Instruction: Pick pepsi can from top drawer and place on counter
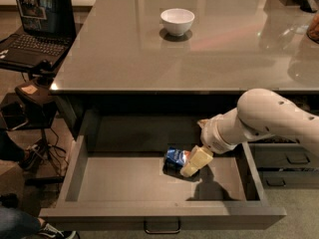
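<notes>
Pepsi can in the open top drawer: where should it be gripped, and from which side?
Grip the pepsi can across its round body, mid-length, coming from above. It appears to lie on its side on the top drawer floor, and the walls hinder sideways approaches. The gripper is beside it, inside the drawer.
</notes>
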